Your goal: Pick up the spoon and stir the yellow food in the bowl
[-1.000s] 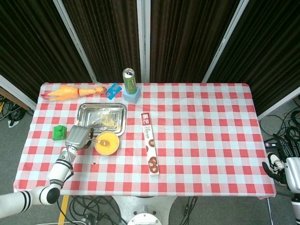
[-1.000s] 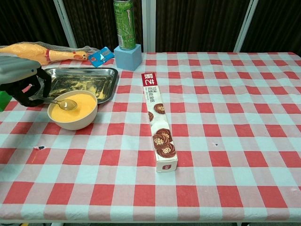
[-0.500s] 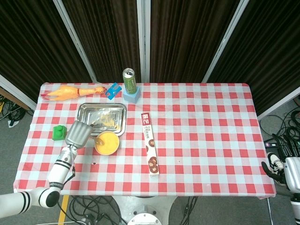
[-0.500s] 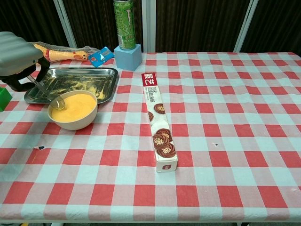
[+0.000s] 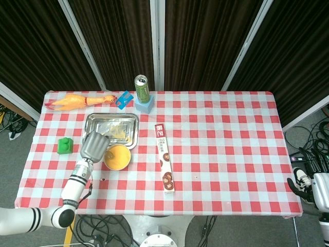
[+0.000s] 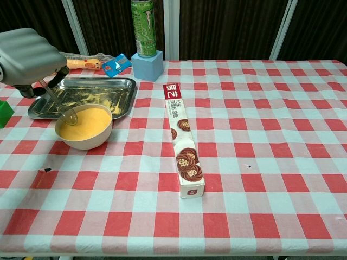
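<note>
A cream bowl (image 6: 84, 141) of yellow food (image 6: 87, 123) stands on the checked cloth in front of a steel tray (image 6: 122, 103). My left hand (image 6: 28, 60) hovers above the bowl's left side and holds a metal spoon (image 6: 58, 105) steeply tilted. The spoon's tip dips at the bowl's left rim. In the head view the left hand (image 5: 94, 146) covers the bowl's (image 5: 119, 158) left edge and leaves the spoon's head in view. My right hand (image 5: 308, 184) hangs off the table's right edge, raised, its fingers too small to read.
A long cookie box (image 6: 183, 146) lies right of the bowl. Behind stand a green can (image 6: 143, 27) on a blue block (image 6: 147, 66), a rubber chicken (image 5: 77, 101) and a blue card (image 6: 116, 64). A green block (image 5: 65, 145) sits at the left.
My left hand has risen and shifted right toward the bowl. The spoon went from lying flat in the yellow food to steeply tilted with its tip at the bowl's left rim.
</note>
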### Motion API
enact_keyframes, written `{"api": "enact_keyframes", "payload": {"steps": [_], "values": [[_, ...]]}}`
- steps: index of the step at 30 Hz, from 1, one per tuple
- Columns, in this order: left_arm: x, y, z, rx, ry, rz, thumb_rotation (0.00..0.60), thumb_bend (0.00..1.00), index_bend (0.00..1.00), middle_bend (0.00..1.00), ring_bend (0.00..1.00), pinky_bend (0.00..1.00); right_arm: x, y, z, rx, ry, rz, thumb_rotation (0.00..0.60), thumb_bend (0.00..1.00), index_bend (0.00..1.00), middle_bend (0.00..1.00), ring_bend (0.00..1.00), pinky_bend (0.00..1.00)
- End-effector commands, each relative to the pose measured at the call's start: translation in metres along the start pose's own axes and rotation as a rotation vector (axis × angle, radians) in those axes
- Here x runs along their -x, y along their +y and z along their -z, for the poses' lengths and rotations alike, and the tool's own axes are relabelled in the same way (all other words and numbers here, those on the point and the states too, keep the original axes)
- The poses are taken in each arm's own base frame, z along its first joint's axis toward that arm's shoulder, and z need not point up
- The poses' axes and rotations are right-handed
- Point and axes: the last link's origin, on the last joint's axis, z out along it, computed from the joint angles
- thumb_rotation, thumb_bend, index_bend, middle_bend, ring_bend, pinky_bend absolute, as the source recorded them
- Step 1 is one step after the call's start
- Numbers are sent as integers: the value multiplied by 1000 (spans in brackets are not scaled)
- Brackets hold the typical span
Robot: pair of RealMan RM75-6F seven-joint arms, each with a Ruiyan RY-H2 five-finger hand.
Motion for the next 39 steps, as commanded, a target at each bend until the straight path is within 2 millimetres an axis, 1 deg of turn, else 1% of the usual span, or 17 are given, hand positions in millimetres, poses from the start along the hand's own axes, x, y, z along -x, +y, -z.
{"api": "enact_keyframes", "payload": {"steps": [1, 10, 18, 24, 32, 36, 39], "values": [[-3, 5, -5, -10, -6, -12, 600, 410, 640, 890, 887, 977, 0, 1, 0, 1, 0, -1, 600, 247, 0, 125, 0, 0], [-1, 12, -12, -87, -16, -89, 600, 411, 645, 892, 891, 979, 1, 2, -1, 3, -4, -3, 600, 246, 0, 126, 0, 0], [6, 31, -9, -106, -14, -138, 600, 411, 656, 896, 897, 983, 2, 3, -2, 2, -9, -5, 600, 246, 0, 126, 0, 0], [8, 42, -8, -105, -36, -121, 600, 412, 655, 896, 898, 985, 2, 2, -1, 1, -8, -6, 600, 245, 0, 126, 0, 0], [8, 50, -5, -60, -64, -33, 600, 411, 657, 897, 899, 985, 2, 2, 0, 0, -8, -5, 600, 246, 0, 126, 0, 0], [5, 48, -3, -50, -63, -10, 600, 411, 657, 897, 899, 985, 2, 2, 0, 1, -6, -5, 600, 246, 0, 126, 0, 0], [-1, 43, -1, -46, -59, 38, 600, 411, 657, 897, 899, 985, 2, 2, 1, 1, -6, -5, 600, 246, 0, 126, 0, 0]]}}
